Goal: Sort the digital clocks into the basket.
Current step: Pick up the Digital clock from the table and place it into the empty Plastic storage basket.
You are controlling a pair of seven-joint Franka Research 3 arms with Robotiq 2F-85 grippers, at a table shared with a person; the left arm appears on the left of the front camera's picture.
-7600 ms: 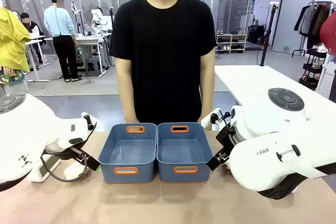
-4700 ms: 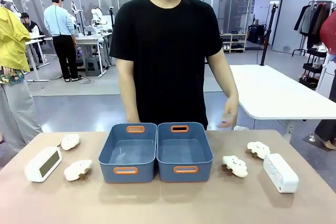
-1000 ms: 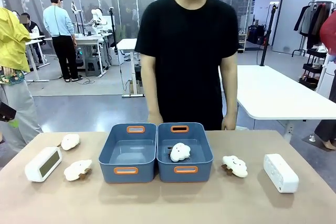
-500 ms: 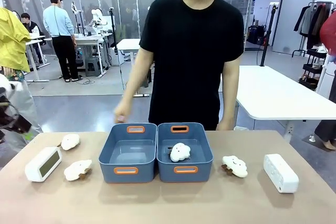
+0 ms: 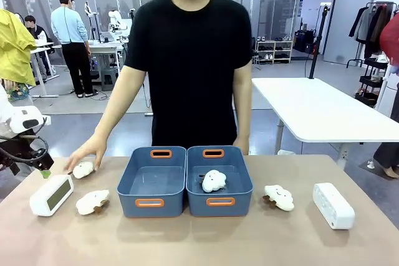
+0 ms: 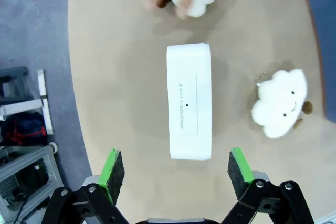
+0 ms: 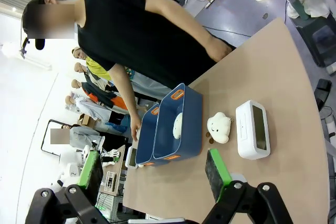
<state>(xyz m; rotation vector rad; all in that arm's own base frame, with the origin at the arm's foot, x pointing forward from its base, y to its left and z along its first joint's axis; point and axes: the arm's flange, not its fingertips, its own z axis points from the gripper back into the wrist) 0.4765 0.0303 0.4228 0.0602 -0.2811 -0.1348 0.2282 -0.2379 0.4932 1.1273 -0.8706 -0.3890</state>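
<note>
Two white digital clocks lie on the table: one at the left (image 5: 51, 194) and one at the right (image 5: 333, 205). Two blue baskets stand side by side in the middle. The left basket (image 5: 138, 200) holds nothing, and the right basket (image 5: 246, 196) holds a cloud plush (image 5: 214, 180). My left gripper (image 5: 36, 167) hangs open above the left clock (image 6: 189, 102), whose length runs between the green pads (image 6: 112, 169). My right gripper (image 7: 153, 169) is open, high over the table's right end, with the right clock (image 7: 253, 129) far below.
A person stands at the far side, one hand (image 5: 87, 151) on a plush (image 5: 83, 168) just behind the left clock. Another plush (image 5: 92, 202) lies right of that clock, also seen from the left wrist as a plush (image 6: 279, 103). A fourth plush (image 5: 278, 197) lies left of the right clock.
The person has leaned left and brought a hand down onto the far-left plush. My left arm has come in from the left edge, above the left clock.
</note>
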